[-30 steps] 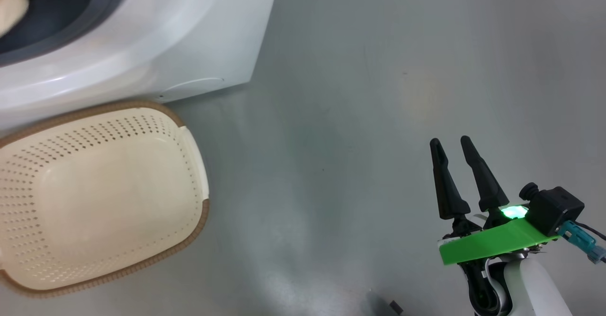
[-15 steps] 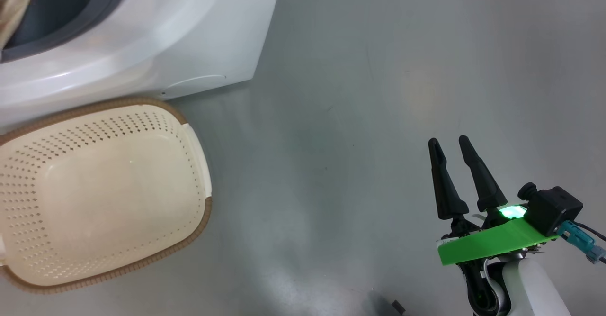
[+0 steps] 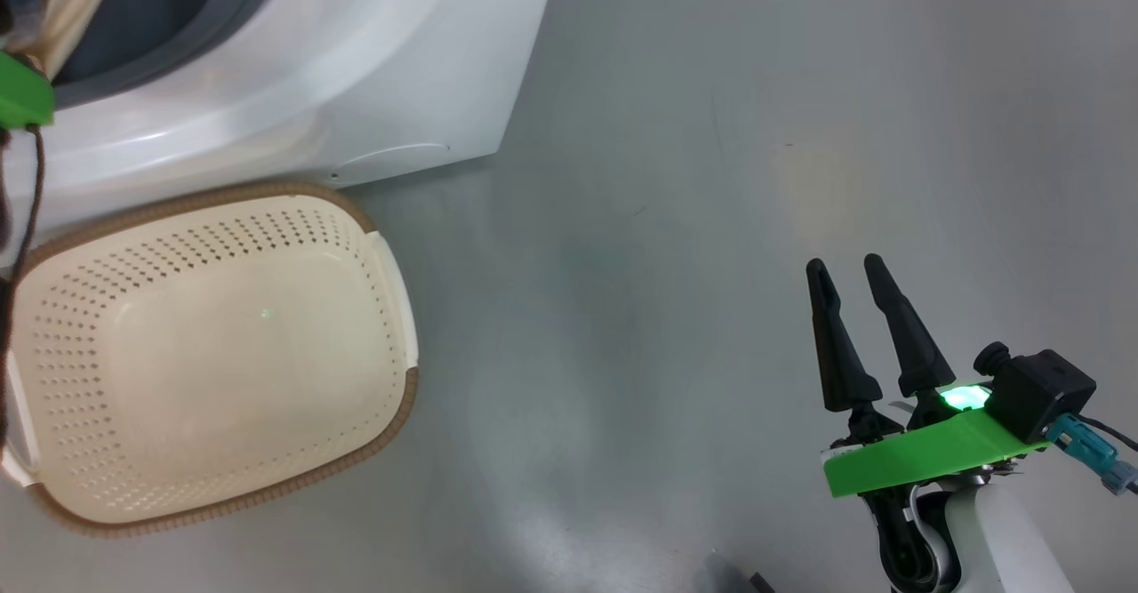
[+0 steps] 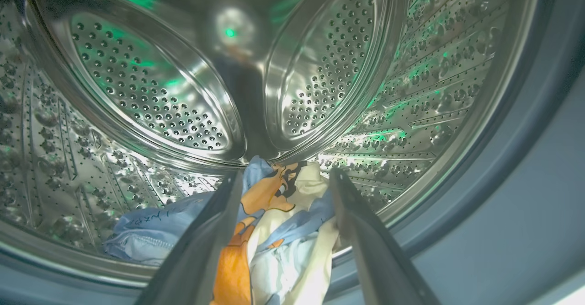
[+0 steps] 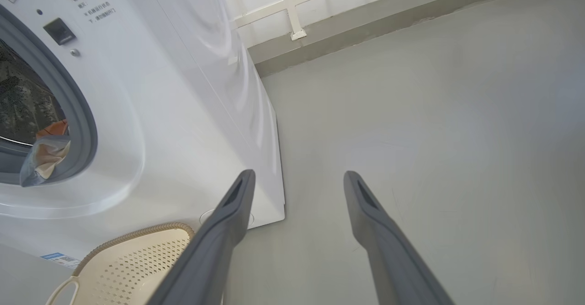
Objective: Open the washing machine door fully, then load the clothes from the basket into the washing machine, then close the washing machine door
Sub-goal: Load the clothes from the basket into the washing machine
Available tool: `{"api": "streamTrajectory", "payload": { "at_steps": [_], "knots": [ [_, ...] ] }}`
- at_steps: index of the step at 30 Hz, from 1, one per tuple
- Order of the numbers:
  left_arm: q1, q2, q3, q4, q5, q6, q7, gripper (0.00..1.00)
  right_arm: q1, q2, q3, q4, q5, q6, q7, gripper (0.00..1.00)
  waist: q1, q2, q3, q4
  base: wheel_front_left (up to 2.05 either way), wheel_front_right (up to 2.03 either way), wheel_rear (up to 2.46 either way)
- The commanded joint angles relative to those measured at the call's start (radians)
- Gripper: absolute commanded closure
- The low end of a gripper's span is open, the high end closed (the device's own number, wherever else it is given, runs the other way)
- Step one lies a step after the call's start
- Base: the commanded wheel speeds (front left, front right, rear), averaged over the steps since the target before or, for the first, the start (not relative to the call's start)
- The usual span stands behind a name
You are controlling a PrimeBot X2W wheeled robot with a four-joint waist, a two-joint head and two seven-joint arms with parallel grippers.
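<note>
Clothes (image 4: pixel 283 232) lie between spread jaws of left gripper (image 4: pixel 287 173) (inside drum (image 4: pixel 151 90)).

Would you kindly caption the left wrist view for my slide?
Open left hand facing the clothes at the front of the steel drum.

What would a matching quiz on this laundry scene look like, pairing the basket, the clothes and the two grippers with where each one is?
Things
1. basket
2. clothes
3. left gripper
4. right gripper

Places and states
A. open, above bare floor
B. empty, on the floor beside the washer
C. lying in the drum, at its front lip
D. open, at the drum's mouth, fingers either side of the fabric

Pairs: 1-B, 2-C, 3-D, 4-A
</note>
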Motion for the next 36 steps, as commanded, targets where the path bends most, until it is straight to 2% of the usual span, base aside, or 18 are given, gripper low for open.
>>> {"api": "streamTrajectory", "payload": {
  "at_steps": [1, 23, 36],
  "knots": [
    [0.026, 0.03, 0.036, -0.039, -0.007, -0.002, -0.005, 0.0, -0.007, -0.004, 0.019, -0.023, -0.011, 0.002, -0.005, 0.0, 0.0, 0.0, 0.0, 0.009, 0.0, 0.0, 0.0],
    [0.529, -0.09, 0.21, -0.333, 0.045, -0.002, -0.005, 0.0, -0.004, -0.028, -0.027, -0.031, -0.047, 0.002, -0.005, 0.0, 0.0, 0.0, -0.034, 0.141, 0.0, 0.0, 0.0],
    [0.733, -0.148, 0.298, -0.487, 0.076, -0.002, -0.005, 0.0, 0.003, -0.048, -0.033, -0.03, -0.048, 0.002, -0.005, 0.0, 0.0, 0.0, -0.05, 0.176, 0.0, 0.0, 0.0]
  ]
}}
